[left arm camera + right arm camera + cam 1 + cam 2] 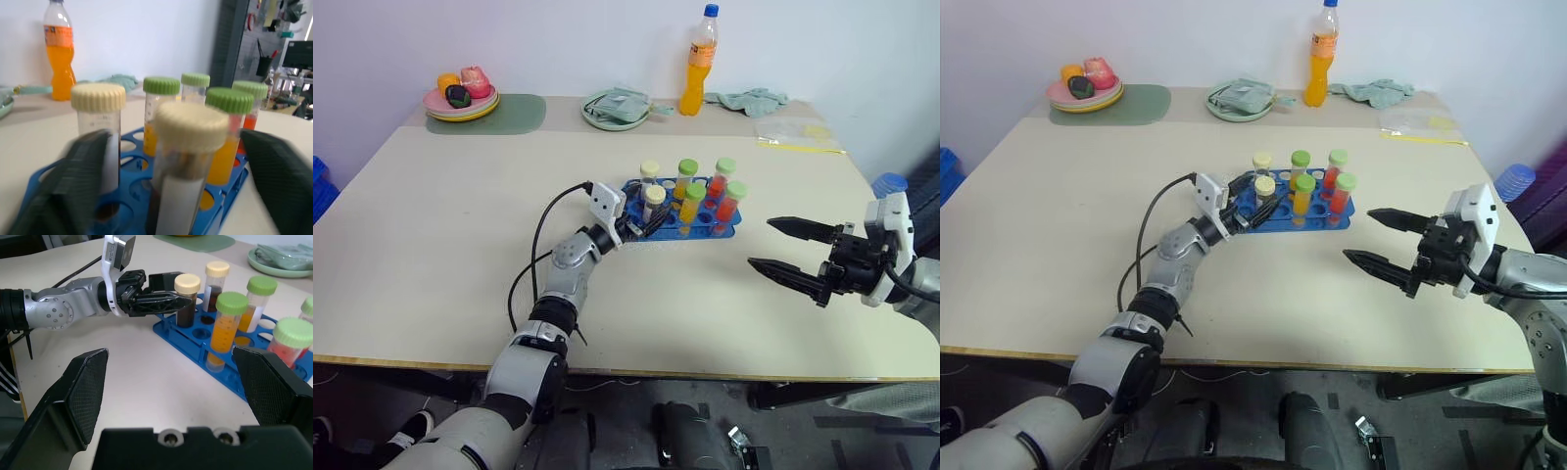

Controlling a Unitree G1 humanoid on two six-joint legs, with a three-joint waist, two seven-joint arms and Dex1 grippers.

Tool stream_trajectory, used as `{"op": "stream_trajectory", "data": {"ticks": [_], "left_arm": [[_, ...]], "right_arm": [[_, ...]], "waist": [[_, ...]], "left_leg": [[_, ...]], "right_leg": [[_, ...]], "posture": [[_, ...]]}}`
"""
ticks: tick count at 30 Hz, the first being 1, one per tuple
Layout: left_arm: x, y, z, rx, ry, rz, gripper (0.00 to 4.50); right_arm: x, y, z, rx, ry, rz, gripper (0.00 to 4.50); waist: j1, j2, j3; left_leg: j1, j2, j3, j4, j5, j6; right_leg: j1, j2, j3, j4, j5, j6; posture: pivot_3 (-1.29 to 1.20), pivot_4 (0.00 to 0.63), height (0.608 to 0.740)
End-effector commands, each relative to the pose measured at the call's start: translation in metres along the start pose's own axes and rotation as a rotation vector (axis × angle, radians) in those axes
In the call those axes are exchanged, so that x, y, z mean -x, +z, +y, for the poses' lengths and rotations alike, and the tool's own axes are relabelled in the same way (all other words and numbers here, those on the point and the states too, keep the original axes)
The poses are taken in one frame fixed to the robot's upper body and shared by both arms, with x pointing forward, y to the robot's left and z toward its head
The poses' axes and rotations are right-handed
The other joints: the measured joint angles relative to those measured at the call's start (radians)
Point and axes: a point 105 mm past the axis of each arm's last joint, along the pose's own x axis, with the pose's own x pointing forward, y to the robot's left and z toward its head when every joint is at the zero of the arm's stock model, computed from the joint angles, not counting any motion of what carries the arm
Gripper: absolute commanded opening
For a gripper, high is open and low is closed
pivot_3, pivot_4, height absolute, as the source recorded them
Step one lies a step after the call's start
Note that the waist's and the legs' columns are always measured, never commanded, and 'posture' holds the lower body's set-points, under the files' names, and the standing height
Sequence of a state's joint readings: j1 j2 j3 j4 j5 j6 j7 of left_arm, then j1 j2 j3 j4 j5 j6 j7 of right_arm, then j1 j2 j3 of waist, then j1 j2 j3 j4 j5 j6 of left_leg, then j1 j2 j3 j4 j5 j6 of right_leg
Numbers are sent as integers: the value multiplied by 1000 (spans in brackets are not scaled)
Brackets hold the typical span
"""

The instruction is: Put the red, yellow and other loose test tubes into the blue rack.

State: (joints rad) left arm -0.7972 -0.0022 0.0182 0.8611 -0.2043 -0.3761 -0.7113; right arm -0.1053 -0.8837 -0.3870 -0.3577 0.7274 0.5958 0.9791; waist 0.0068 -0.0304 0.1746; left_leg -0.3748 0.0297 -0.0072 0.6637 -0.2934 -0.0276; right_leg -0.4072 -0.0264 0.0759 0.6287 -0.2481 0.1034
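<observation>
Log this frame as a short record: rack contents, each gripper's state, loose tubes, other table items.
rack: blue rack mid-table, upright
tubes in rack: six; two cream-capped, four green-capped with yellow or red contents
nearest tube: cream-capped tube, dark contents, seated in a hole
left gripper: open, fingers either side of that tube
right gripper: open, to the right of the rack, holding nothing
loose tubes: none visible on table
far edge: orange bottle, green plate, plate of toy food, cloth
</observation>
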Motion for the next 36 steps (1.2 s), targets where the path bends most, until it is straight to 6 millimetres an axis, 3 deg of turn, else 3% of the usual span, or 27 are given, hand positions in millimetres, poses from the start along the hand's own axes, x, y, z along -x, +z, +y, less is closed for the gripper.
{"op": "stream_trajectory", "data": {"ticks": [1,12,18,25,29,33,36], "left_arm": [[2,18,0,-53,-25,-51,4436],[76,59,27,-165,-56,46,4436],[114,77,30,-106,-140,133,4436],[183,82,34,-264,-284,285,4436],[193,84,34,-253,-317,324,4436],[204,89,45,-218,-307,338,4436],[201,85,48,-187,-301,329,4436]], "right_arm": [[0,7,-3,33,-1,-22,4500],[-16,-1,-12,29,36,-44,4500],[-6,-11,-22,-10,43,-29,4500],[-7,-17,-18,28,48,-7,4500],[5,-21,-23,29,38,15,4500],[11,-22,-15,29,41,52,4500],[16,-23,-13,31,37,66,4500]], "waist": [[-1,0,0],[-23,1,0],[-20,1,0],[-27,2,0],[-16,2,0],[-18,2,0],[-21,2,0]], "left_leg": [[0,0,0,0,0,0],[1,1,0,0,0,0],[1,1,0,0,0,0],[2,2,1,-1,0,0],[1,2,1,-1,0,0],[0,2,2,-1,0,0],[1,2,2,-1,-1,1]], "right_leg": [[0,0,0,0,0,0],[0,0,0,1,0,0],[0,-1,0,1,0,0],[-1,0,0,1,-2,-4],[0,-1,0,0,-3,-6],[0,-2,0,-1,-3,-6],[0,-1,0,0,-3,-5]], "posture": [[0,150,740],[0,150,740],[0,150,740],[0,150,740],[0,150,740],[0,150,740],[0,150,740]]}}
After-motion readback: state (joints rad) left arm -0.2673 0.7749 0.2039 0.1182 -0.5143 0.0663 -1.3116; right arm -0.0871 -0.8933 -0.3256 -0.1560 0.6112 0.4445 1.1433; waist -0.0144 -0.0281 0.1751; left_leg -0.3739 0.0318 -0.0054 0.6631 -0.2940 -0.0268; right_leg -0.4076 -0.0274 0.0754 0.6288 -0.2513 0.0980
